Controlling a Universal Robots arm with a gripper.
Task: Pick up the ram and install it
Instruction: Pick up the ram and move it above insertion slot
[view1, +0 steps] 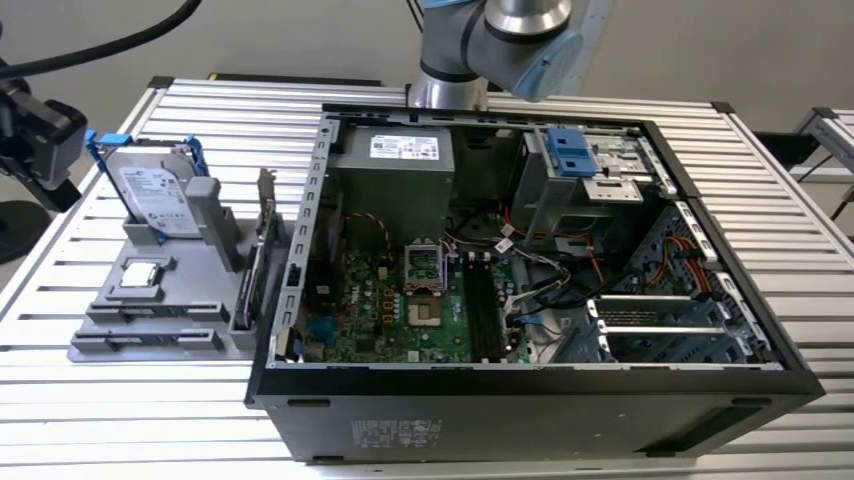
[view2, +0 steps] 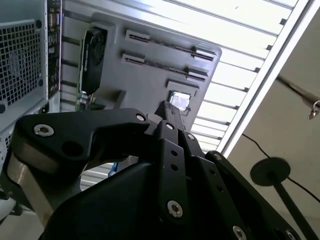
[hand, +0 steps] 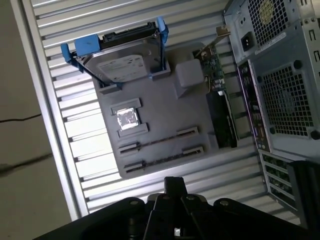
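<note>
**Status.** The gripper (hand: 175, 184) hangs above the grey tray (hand: 165, 107), clear of everything. Its fingers appear pressed together with nothing between them. The ram (hand: 165, 158) is judged to be the thin dark strip standing on edge in the tray holder directly beyond the fingertips, well apart from them. A second strip (hand: 159, 140) stands in the parallel holder just past it. The open computer case (view1: 534, 250) lies off to one side of the gripper.

**Hazards.**
1. Closed fingers lowered onto the ram would strike its upper edge. Cause: jaws not parted ahead of the descent.
2. The two strips stand near each other. A sideways offset could clip or seize the wrong one.
3. A thin board gripped off-centre is likely to tilt. It would then meet the black slots (view1: 483, 305) askew and bind.
4. Loose cables (view1: 534, 290) beside those slots could snag the fingers.
</note>
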